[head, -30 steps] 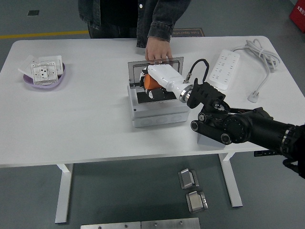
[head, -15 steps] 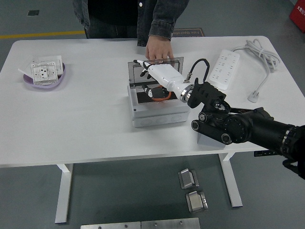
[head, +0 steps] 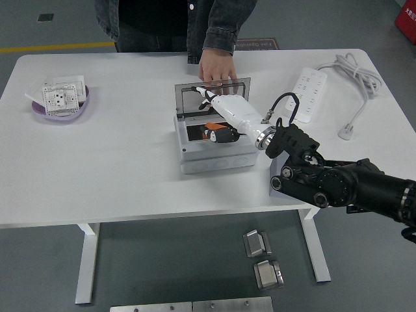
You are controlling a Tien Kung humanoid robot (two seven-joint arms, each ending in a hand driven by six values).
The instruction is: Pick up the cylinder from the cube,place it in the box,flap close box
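A grey box (head: 214,158) stands mid-table with its clear lid (head: 224,85) raised at the back. The orange cylinder (head: 216,132) lies inside the box, on its dark floor. My right hand (head: 209,99) is white and hovers over the box's right half, just above the cylinder, with its fingers spread and holding nothing. Its fingertips reach toward the lid. A person's hand (head: 217,66) rests on the lid's top edge. A pale cube (head: 277,186) sits mostly hidden under my right forearm near the table's front edge.
A purple bowl (head: 39,111) with white socket parts sits at the far left. A white power strip (head: 307,94) and its cable (head: 356,73) lie at the back right. The person stands at the far side behind the box.
My right hand let go of the orange cylinder, which now lies in the box. The hand opened and the arm drew back a little to the right.
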